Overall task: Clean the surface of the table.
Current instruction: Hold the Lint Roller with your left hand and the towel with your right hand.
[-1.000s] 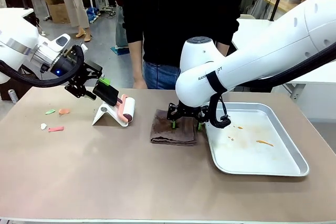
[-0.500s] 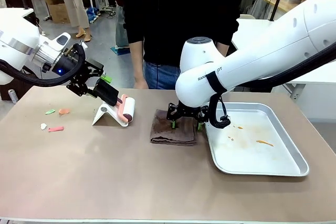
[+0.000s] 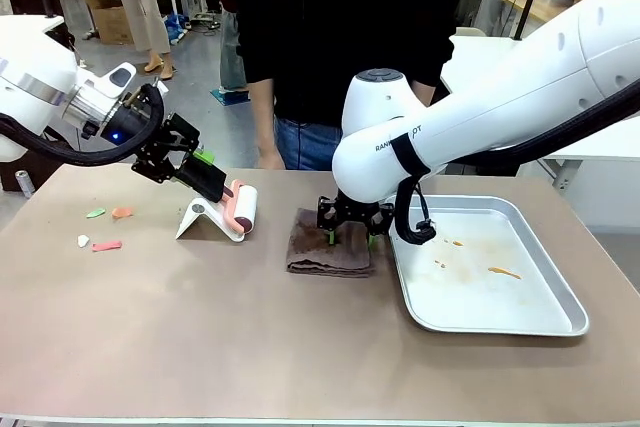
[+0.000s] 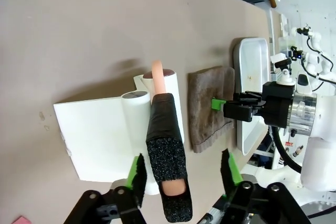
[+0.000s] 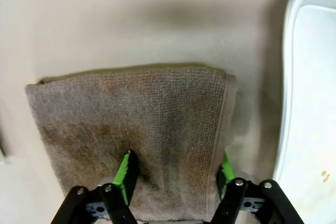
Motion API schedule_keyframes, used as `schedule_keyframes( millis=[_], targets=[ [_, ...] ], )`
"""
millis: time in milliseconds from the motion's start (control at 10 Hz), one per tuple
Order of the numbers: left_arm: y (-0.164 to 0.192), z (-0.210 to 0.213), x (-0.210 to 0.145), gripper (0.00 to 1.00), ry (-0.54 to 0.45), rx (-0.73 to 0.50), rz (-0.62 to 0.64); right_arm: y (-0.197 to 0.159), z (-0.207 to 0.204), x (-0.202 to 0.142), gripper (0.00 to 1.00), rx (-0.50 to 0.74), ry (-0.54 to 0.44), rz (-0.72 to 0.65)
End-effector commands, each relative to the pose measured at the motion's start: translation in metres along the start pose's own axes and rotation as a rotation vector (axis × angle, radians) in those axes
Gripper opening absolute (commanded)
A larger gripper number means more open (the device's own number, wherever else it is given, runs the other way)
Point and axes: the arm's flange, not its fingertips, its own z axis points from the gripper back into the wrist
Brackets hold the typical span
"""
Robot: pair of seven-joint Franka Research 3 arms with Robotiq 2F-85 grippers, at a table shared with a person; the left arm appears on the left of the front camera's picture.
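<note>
- Your table point(image 3: 200, 337) spreads its tan top across the front view, with a person point(image 3: 340, 37) standing at the far edge.
- Your left gripper point(image 4: 182, 163) has its jaws wide, with a green pad point(image 4: 137, 170) on each side of the black handle point(image 4: 165, 150) of the lint roller point(image 3: 243, 209). One pad sits just beside the handle and the other stands apart from it.
- The roller rests on a white stand point(image 4: 94, 135) on the table's left half.
- Your right gripper point(image 5: 175, 170) points down at the folded brown towel point(image 5: 131, 114). Its jaws are spread wide, and both fingertips point(image 5: 127, 171) are on the cloth.
- The towel lies near the middle of the table, just beside the silver tray point(image 3: 480, 302). The tray sits on the right half and carries a few orange-brown smears.
- Four small scraps point(image 3: 107, 245), green, orange, white and pink, lie on the table left of the stand.
</note>
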Motion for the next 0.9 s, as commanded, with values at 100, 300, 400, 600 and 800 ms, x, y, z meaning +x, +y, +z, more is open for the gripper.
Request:
schedule_keyframes(
  millis=[100, 300, 400, 600, 800],
  targets=[
    [0.0007, -0.0022, -0.003, 0.0, -0.02, -0.005, -0.028, 0.0036, -0.005, 0.0021, 0.0, 0.034, 0.002, -0.019],
    [0.0008, -0.0016, -0.0036, 0.06, -0.024, -0.006, -0.027, 0.0037, -0.0049, 0.0019, 0.07, 0.033, 0.009, -0.011],
    [0.0008, -0.001, -0.0039, 0.0, -0.026, -0.005, -0.028, 0.0038, -0.0049, 0.0016, 0.0, 0.036, 0.012, -0.011],
    [0.0004, 0.0, -0.004, 0.0, -0.029, -0.007, -0.031, 0.0038, -0.0052, 0.0011, 0.0, 0.039, 0.015, -0.008],
    [-0.0001, 0.001, -0.0044, 0.0, -0.032, -0.009, -0.036, 0.0041, -0.0054, 0.0007, 0.0, 0.046, 0.018, -0.007]
  ],
)
